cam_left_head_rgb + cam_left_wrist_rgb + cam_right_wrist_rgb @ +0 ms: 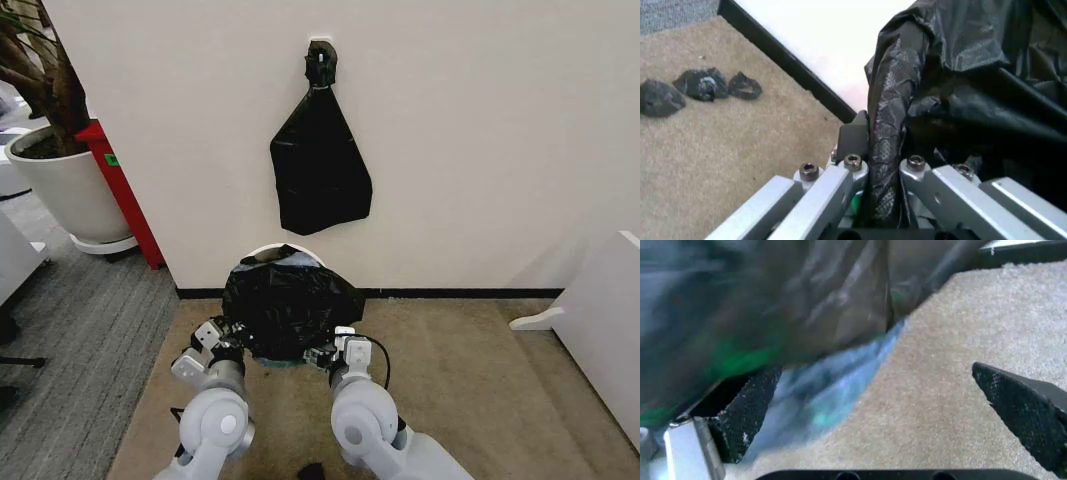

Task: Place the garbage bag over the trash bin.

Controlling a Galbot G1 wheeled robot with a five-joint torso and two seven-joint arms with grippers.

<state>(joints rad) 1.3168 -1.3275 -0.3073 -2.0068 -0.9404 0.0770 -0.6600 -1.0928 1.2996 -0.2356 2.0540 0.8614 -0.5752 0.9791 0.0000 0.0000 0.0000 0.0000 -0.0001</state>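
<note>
Left gripper fingers pinch garbage bag fold (draped over trash bin); right gripper fingers apart beside bag.

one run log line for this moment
garbage bag draped over trash bin | left gripper shut on bag fold | right gripper open beside bag

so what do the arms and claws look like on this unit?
Both arms are glossy silver-white with rounded joint housings. A black cable loops by the right claw. The left claw has brushed-aluminium links with hex-socket bolts; the right's fingers are black, textured, tapered pads.
</note>
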